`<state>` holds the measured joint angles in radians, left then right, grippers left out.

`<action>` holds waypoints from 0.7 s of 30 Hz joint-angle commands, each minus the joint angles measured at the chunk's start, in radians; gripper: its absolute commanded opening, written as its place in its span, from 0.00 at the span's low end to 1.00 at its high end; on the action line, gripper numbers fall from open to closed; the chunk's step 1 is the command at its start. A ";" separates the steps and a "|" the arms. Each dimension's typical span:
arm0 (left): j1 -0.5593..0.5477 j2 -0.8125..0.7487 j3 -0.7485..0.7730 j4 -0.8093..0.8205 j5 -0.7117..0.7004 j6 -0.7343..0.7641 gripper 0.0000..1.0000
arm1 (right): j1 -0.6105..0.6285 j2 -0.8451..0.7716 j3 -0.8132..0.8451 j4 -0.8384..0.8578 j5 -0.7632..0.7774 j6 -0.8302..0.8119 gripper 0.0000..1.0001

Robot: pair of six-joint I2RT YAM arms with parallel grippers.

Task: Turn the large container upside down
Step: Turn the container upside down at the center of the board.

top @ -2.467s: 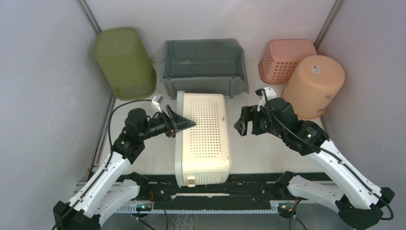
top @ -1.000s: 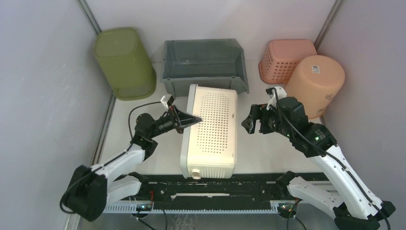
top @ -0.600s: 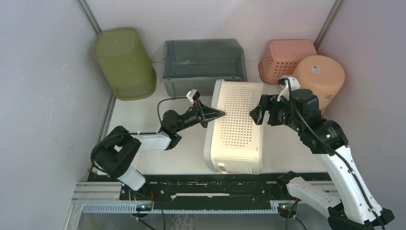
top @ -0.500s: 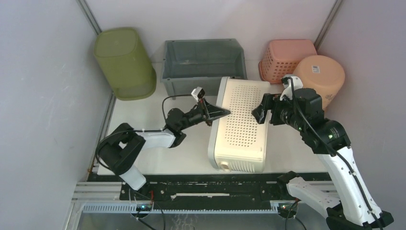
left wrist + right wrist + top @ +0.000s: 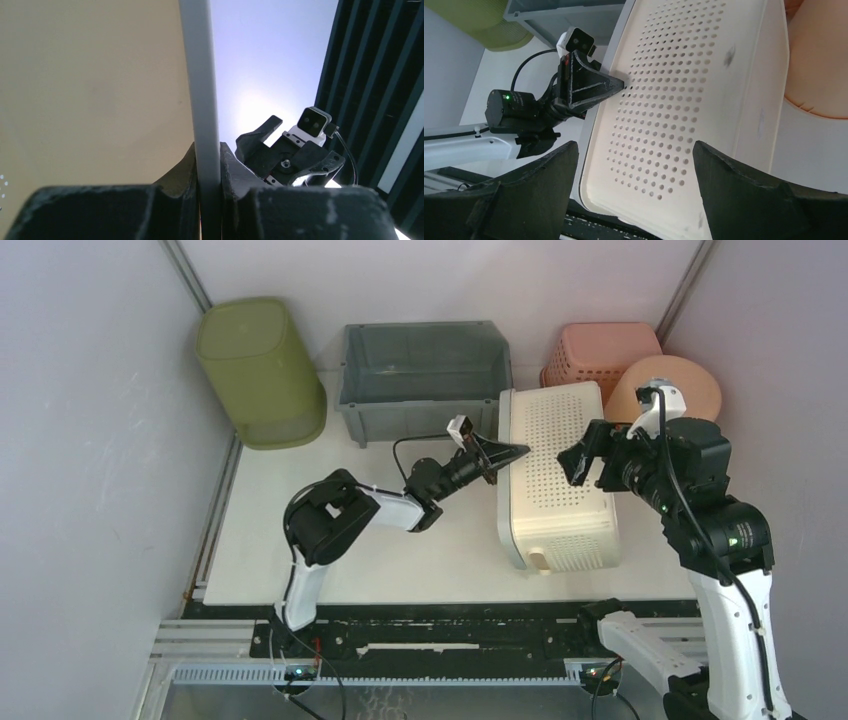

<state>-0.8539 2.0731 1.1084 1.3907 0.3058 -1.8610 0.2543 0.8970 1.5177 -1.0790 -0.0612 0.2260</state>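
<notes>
The left tool (image 5: pixel 515 451) pinches the rim of the cream container (image 5: pixel 560 480); the right tool (image 5: pixel 582 464) gapes wide, perhaps touching it.

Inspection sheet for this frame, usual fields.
Surface: white table; no spills seen.
Job's things: large white container at right, perforated face up, one edge pinched by left tool.
Clutter: green bin, grey bin, pink basket, orange bucket along the back.
Tools: left tool shut on the container edge; right tool open, facing it, gripping nothing.
Cables: black cable loops above left arm; another along right arm.
Surroundings: grey walls, black rail at near edge.
</notes>
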 commanded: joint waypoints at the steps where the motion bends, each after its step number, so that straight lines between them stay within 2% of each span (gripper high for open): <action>1: -0.013 0.027 0.002 0.136 -0.102 -0.006 0.00 | -0.028 0.009 -0.004 -0.016 -0.041 -0.015 0.93; 9: 0.006 0.022 -0.212 0.136 -0.083 -0.001 0.02 | -0.042 0.013 -0.070 0.019 -0.091 -0.007 0.93; 13: 0.032 0.030 -0.318 0.134 -0.025 0.016 0.26 | -0.044 0.009 -0.100 0.036 -0.105 -0.007 0.93; 17: 0.056 0.041 -0.370 0.133 0.050 0.054 0.45 | -0.046 0.007 -0.124 0.052 -0.124 -0.008 0.93; 19: 0.070 0.047 -0.391 0.133 0.080 0.068 0.53 | -0.046 0.006 -0.127 0.055 -0.131 -0.010 0.93; 21: 0.084 0.052 -0.415 0.133 0.101 0.081 0.55 | -0.046 0.005 -0.129 0.060 -0.137 -0.008 0.92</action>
<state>-0.7849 2.1033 0.7448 1.5368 0.2878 -1.8500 0.2153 0.9146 1.3876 -1.0851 -0.1719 0.2256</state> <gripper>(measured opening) 0.537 0.927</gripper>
